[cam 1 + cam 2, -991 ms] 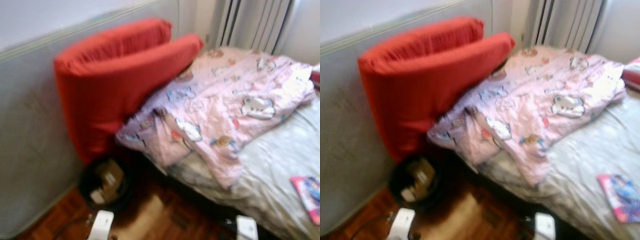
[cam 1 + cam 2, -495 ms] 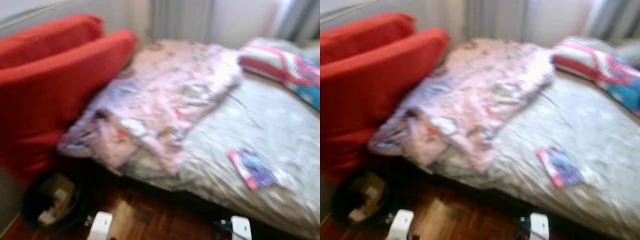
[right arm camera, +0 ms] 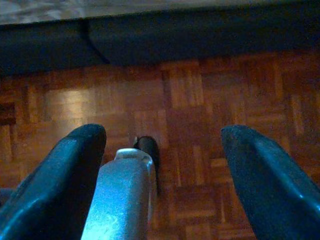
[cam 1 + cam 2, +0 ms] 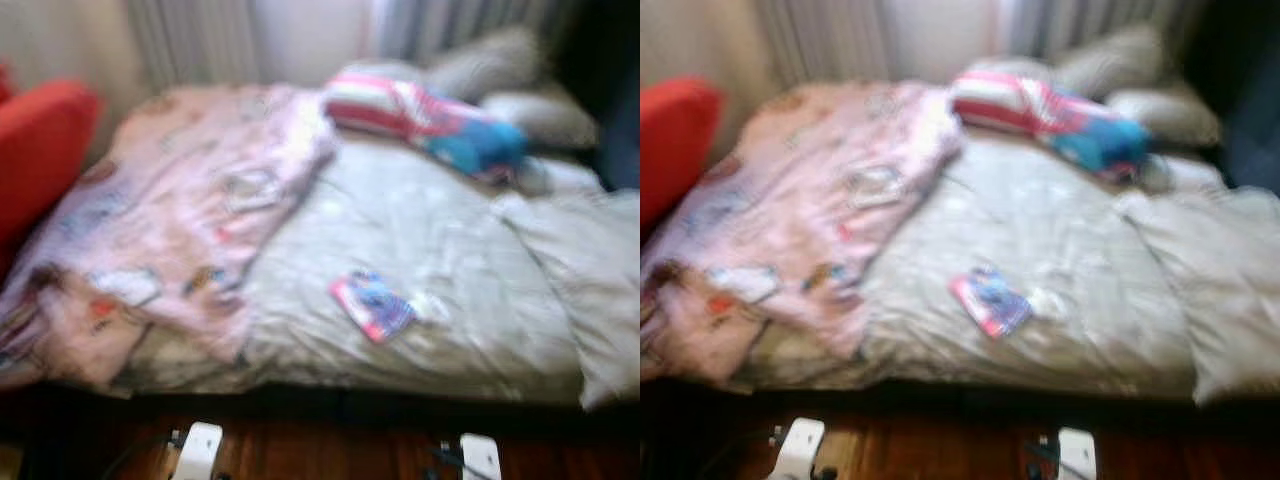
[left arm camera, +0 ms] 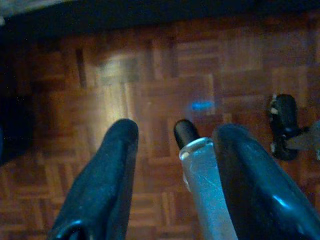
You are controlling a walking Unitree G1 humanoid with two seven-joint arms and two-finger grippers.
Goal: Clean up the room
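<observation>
Small pink-and-blue flat packet (image 4: 371, 305) lies mid-bed on the grey quilted bedspread (image 4: 440, 230), beside the crumpled pink cartoon blanket (image 4: 170, 210). Both arms hang over parquet floor (image 5: 165, 75): left gripper (image 5: 172, 150) and right gripper (image 3: 162, 150) have fingers spread, holding nothing. Best halt, steady view, then reach for packet.

- One bed (image 4: 420, 220) with pale grey bedding.
- One pink patterned blanket (image 4: 180, 210), crumpled over the bed's left part.
- One red cushion (image 4: 35, 150) visible at the left edge.
- One small pink-and-blue book or packet (image 4: 372, 306) flat on the bedding; too blurred to tell which.
- One striped red, white and blue bundle (image 4: 425, 120) near the head of the bed.
- Two greyish pillows (image 4: 520, 95) behind it, blurred.
- Two grippers: left gripper (image 5: 172, 145) and right gripper (image 3: 160, 155), each with two black fingers spread apart above the parquet floor (image 3: 210, 95).
</observation>
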